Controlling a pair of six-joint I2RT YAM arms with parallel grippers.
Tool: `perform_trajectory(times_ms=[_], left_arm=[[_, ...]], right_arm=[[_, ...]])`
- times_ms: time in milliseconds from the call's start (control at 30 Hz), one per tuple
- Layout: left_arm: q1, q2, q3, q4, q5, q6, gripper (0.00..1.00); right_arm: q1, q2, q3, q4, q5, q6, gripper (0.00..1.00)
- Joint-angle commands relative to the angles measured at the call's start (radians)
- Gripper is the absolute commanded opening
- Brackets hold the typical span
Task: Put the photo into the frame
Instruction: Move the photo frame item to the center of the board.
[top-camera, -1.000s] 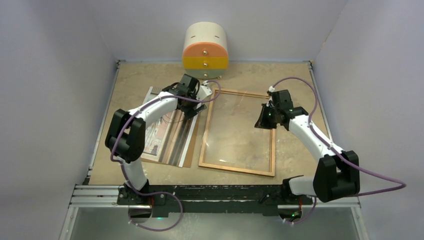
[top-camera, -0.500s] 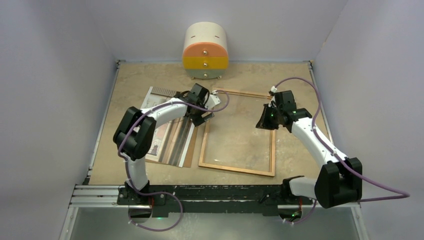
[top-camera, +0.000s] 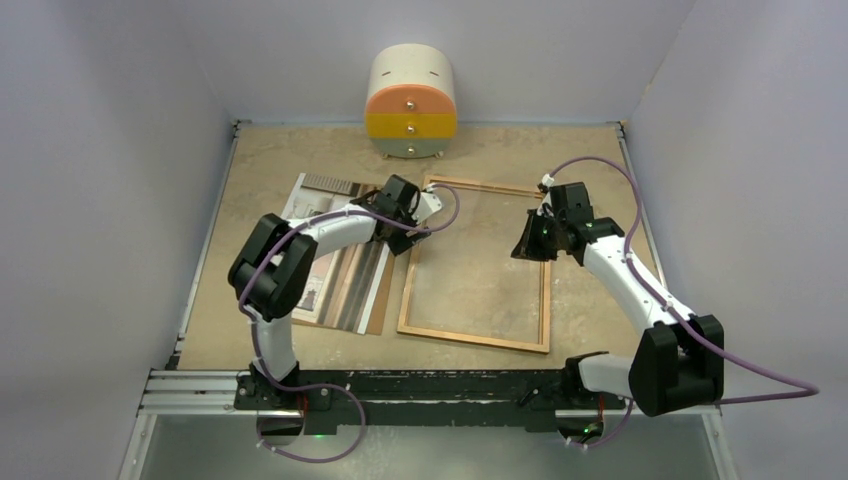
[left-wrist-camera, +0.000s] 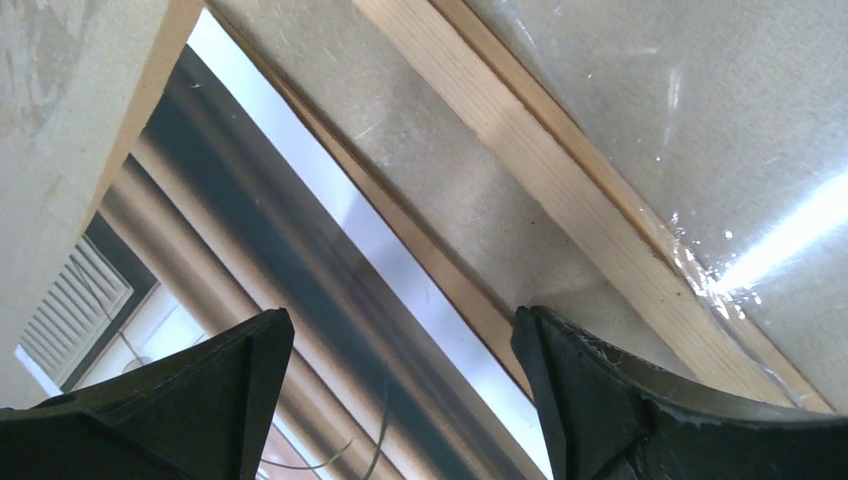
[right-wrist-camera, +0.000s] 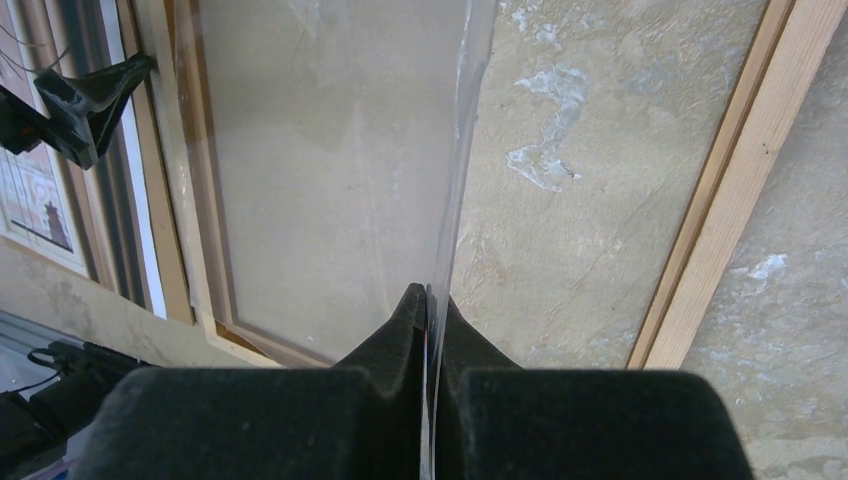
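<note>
One long edge of the photo (top-camera: 330, 285) matters most for this step: its right side, with the white border showing. The print lies face up on the brown backing board (top-camera: 383, 310), just left of the frame (top-camera: 473, 338) and not yet inside it. The frame lies flat in the middle of the table (top-camera: 290, 150). Its clear pane (right-wrist-camera: 330, 150) appears raised along the right edge, pinched thin between the closed fingers of the right gripper (right-wrist-camera: 428, 300). The left gripper (left-wrist-camera: 395, 330) hangs with its jaws spread wide and nothing between them, straddling the print's right border and the gap beside the frame's left rail. The step in hand looks like taking hold of the print by that edge. To do it well, I would set one finger just outside the border and the other on the glossy face, then tease the print alone off the board (the two are close in size and could easily come up together). A low, shallow pinch should spare the sheet a crease, and the right gripper should hold the pane steady meanwhile. The small drawer cabinet (top-camera: 411, 100) at the far edge stands well apart.
</note>
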Motion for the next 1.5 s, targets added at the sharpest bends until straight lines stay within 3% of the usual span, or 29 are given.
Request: perform_trajectory(times_ms=[0,233,433,867,1467], left_arm=[[0.001,0.011,-0.094,0.082,-0.093,0.043,0.89],[0.082,-0.041,-0.216,0.137,-0.158,0.158,0.89],[0.139,-0.099,-0.255,0.120,-0.131,0.199,0.89],[0.013,-0.060,0.031,-0.086,0.081,-0.028,0.88],[0.004,0.029,0.167,-0.148,0.280,-0.172,0.88]], right_arm=[[-0.003,-0.014,-0.002,-0.028,-0.027,-0.024,0.00],[-0.003,0.005,0.016,-0.033,-0.069,-0.036,0.00],[-0.003,0.007,0.026,-0.025,-0.071,-0.022,0.00],[-0.023,-0.025,0.092,-0.155,0.081,-0.078,0.00],[-0.028,-0.026,0.042,-0.093,-0.023,-0.043,0.00]])
